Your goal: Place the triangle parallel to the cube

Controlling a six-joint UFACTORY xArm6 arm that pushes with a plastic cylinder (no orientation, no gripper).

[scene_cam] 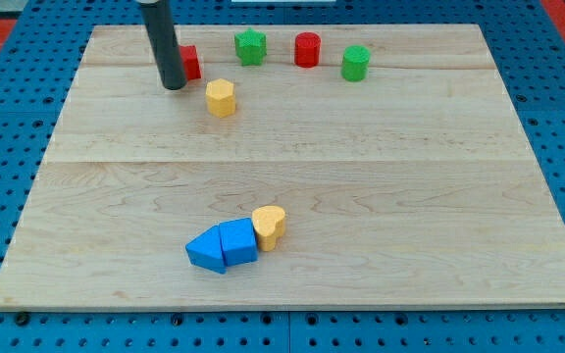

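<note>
A blue triangle block [204, 250] lies near the view's bottom, touching a blue cube [238, 241] on its right. A yellow heart-shaped block [269, 226] touches the cube's right side. My tip [174, 85] is at the view's top left, far from the blue blocks. It stands just left of a red block [190, 63], partly hiding it, and up-left of a yellow hexagonal block [221, 98].
A green star-shaped block [250, 46], a red cylinder [307, 49] and a green cylinder [355, 63] stand in a row along the view's top. The wooden board [410, 196] rests on a blue perforated surface.
</note>
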